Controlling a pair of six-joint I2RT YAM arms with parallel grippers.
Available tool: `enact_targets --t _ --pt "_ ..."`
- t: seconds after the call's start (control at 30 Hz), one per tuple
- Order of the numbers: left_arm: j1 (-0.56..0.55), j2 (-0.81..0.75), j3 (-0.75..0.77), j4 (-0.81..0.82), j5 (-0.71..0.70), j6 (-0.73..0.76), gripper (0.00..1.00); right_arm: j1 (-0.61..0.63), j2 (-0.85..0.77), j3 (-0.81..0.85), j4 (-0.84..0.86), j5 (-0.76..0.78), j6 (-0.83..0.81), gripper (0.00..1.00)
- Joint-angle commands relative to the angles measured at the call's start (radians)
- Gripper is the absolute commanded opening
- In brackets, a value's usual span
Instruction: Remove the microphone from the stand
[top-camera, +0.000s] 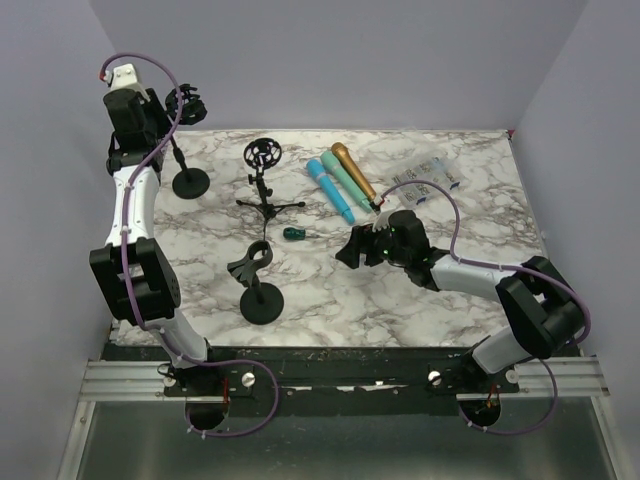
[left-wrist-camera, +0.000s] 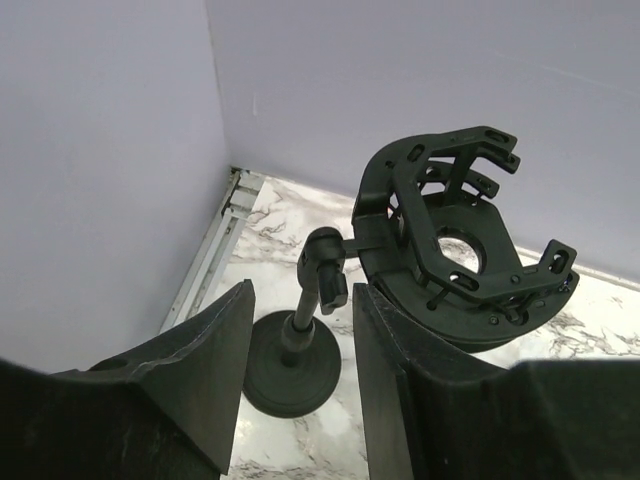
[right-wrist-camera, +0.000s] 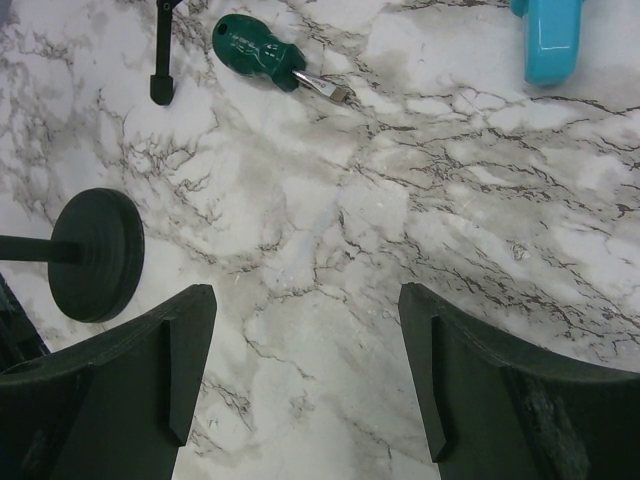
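Observation:
Three microphones lie on the marble table: blue (top-camera: 330, 190), teal (top-camera: 346, 178) and gold (top-camera: 354, 170). None sits in a stand. A round-base stand (top-camera: 190, 182) at the back left carries an empty black shock mount (left-wrist-camera: 455, 250). My left gripper (top-camera: 168, 112) is raised beside that mount, open and empty. In the left wrist view the stand's pole (left-wrist-camera: 298, 330) shows between the gripper's fingers, but stands some way beyond their tips. My right gripper (top-camera: 350, 248) hovers low over bare marble mid-table, and the right wrist view (right-wrist-camera: 307, 295) shows it open and empty.
A tripod stand (top-camera: 268, 200) with an empty shock mount stands at the back middle. A clip stand on a round base (top-camera: 262, 303) stands at front left, its base also in the right wrist view (right-wrist-camera: 95, 255). A green screwdriver (top-camera: 292, 234) lies between them. Clear packets (top-camera: 430, 180) lie at the back right.

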Motion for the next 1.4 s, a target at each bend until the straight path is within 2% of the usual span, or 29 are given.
enact_targets --t 0.0,0.13,0.5,0.63,0.77,0.97,1.03,1.17,1.23,1.27,1.33,1.37 --pt "-0.008 0.031 0.048 -0.016 -0.011 -0.004 0.43 0.006 0.011 0.020 0.022 0.018 -0.012 0.81" --pt "-0.010 0.038 0.048 -0.017 -0.007 -0.014 0.39 0.006 0.013 0.021 0.025 0.016 -0.011 0.81" --pt "-0.017 0.058 0.048 -0.014 -0.006 -0.034 0.40 0.006 0.020 0.019 0.031 0.011 -0.008 0.81" --pt "-0.016 0.075 0.066 -0.032 0.036 -0.065 0.34 0.006 0.019 0.017 0.030 0.016 -0.009 0.81" --pt "-0.017 0.080 0.063 -0.022 0.020 -0.079 0.30 0.007 0.020 0.017 0.031 0.014 -0.009 0.81" --pt "-0.019 0.090 0.080 -0.038 0.013 -0.089 0.30 0.006 0.019 0.018 0.031 0.013 -0.010 0.81" --pt "-0.020 0.082 0.068 -0.042 0.002 -0.089 0.38 0.007 0.020 0.017 0.031 0.014 -0.011 0.81" --pt "-0.020 0.052 0.057 -0.083 0.026 -0.071 0.41 0.006 0.019 0.015 0.033 0.015 -0.011 0.81" --pt "-0.020 0.012 0.031 -0.098 0.054 -0.062 0.46 0.007 0.020 0.016 0.034 0.017 -0.011 0.81" --pt "-0.020 -0.017 0.014 -0.096 0.061 -0.060 0.52 0.006 0.022 0.017 0.034 0.015 -0.011 0.81" --pt "-0.020 -0.074 -0.043 -0.049 0.066 -0.057 0.72 0.006 0.027 0.020 0.033 0.010 -0.009 0.81" --pt "-0.020 -0.097 -0.067 -0.028 0.065 -0.053 0.76 0.006 0.029 0.021 0.034 0.007 -0.007 0.81"
